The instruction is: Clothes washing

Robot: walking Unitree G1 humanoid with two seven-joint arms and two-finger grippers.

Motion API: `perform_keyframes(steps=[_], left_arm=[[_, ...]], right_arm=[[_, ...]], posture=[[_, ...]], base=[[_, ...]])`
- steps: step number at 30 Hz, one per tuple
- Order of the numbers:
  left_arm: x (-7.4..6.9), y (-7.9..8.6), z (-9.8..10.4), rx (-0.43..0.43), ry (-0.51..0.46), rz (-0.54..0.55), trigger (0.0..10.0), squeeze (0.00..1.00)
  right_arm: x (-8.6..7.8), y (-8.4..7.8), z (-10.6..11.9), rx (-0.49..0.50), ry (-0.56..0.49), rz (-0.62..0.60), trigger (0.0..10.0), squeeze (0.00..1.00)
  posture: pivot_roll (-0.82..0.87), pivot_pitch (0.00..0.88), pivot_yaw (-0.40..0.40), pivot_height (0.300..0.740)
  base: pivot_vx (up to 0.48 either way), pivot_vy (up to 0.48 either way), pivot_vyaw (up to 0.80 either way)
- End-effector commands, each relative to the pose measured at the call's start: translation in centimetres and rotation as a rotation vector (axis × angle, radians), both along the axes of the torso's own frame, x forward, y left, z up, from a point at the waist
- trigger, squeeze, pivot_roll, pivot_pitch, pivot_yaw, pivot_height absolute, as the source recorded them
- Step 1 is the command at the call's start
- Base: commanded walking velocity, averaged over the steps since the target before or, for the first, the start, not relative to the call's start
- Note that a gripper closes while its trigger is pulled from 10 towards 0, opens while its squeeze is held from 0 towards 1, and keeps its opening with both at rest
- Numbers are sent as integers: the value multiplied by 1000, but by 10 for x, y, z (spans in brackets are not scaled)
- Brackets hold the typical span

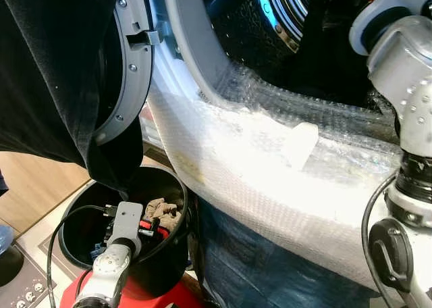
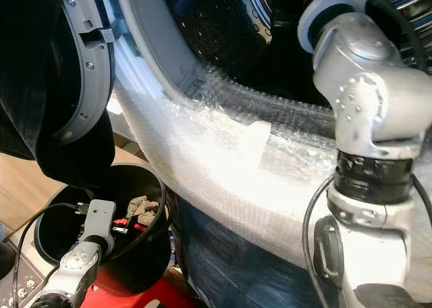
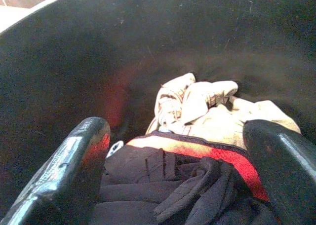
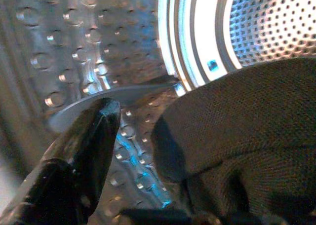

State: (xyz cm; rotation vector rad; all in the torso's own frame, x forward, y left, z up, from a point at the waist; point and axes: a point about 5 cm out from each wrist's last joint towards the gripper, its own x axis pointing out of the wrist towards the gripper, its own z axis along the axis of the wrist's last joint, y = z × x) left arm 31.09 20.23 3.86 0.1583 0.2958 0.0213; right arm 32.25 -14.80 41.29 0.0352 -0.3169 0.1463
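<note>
The left claw (image 3: pixel 173 185), fingers apart, hangs inside the black bucket (image 1: pixel 81 210) over crumpled clothes (image 3: pixel 197 131). The right claw (image 4: pixel 143 151) is open against a dark garment (image 4: pixel 247 131) inside the drum (image 4: pixel 89 52), at 1 o'clock past the bubble-wrapped rim (image 1: pixel 283 166).

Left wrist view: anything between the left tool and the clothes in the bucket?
Nothing visible. The left tool is open inside the black bucket, straddling the dark garment with a red band; the beige cloth lies just beyond.

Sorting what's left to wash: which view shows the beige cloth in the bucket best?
The left wrist view: the beige cloth lies crumpled just beyond the open left gripper fingers. Both eye views show it small, inside the black bucket.
</note>
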Motion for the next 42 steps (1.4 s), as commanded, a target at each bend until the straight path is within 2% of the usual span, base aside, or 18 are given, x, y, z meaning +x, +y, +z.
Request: perform_keyframes(steps=[1,2,4,7,16,17,19,22,25,26,27,28,30,32,37,39,41,42], left_arm=[[-11,2,-15,3,71,8,10000,0],[-11,2,-15,3,71,8,10000,0],[-10,1,-14,0,69,7,10000,0],[-10,0,-14,-3,69,4,10000,0],[-11,0,-16,-4,75,6,10000,0],[-11,1,-16,-3,79,7,10000,0],[-11,2,-16,-2,81,6,10000,0],[-10,0,-16,-2,82,3,10000,0],[-9,-2,-16,-3,82,-1,10000,0],[-7,-4,-15,-5,81,-6,10000,0],[-7,-4,-15,-5,81,-6,10000,0],[-6,-6,-14,-6,78,-12,10000,0],[-4,-7,-13,-7,73,-12,10000,0],[-3,-6,-12,-6,71,-11,10000,0],[0,-4,-8,4,67,-14,10000,0],[2,-4,-7,3,63,-13,10000,0],[3,-4,-6,4,62,-15,10000,0],[3,-5,-6,5,62,-19,10000,0]], right_arm=[[-13,10,3,79,-15,117,10000,0],[-13,10,3,79,-15,117,10000,0],[-20,21,5,154,-26,247,10000,0],[-28,30,-2,138,6,352,10000,0],[-33,16,-31,9,111,270,10000,0],[-37,8,-39,-82,139,234,10000,0],[-39,2,-45,-140,156,192,10000,0],[-38,0,-46,-130,139,165,10000,0],[-33,10,-43,-78,124,241,10000,0],[-24,20,-40,-65,105,284,10000,0],[-24,20,-40,-65,105,284,10000,0],[-6,27,-32,-14,89,266,10000,0],[15,31,-20,67,87,210,10000,0],[24,35,-10,117,76,201,10000,0],[60,49,20,334,96,141,10000,0],[69,53,29,359,103,117,10000,0],[72,54,41,293,63,79,10000,0],[71,51,49,202,21,20,10000,0]], posture=[[-186,73,82,740],[-186,73,82,740],[-187,72,80,740],[-184,71,79,740],[-179,73,77,740],[-183,74,79,740],[-186,74,81,740],[-190,72,81,740],[-199,69,83,740],[-204,63,86,740],[-204,63,86,740],[-194,57,84,740],[-194,52,86,740],[-194,52,86,740],[-198,29,98,740],[-199,26,97,740],[-200,18,98,740],[-203,19,101,740]], base=[[0,0,0],[0,0,0],[0,0,0],[0,0,0],[0,0,0],[0,0,0],[0,0,0],[0,0,0],[0,0,0],[0,0,0],[0,0,0],[0,0,0],[0,0,0],[0,0,0],[0,0,0],[0,0,0],[0,0,0],[0,0,0]])
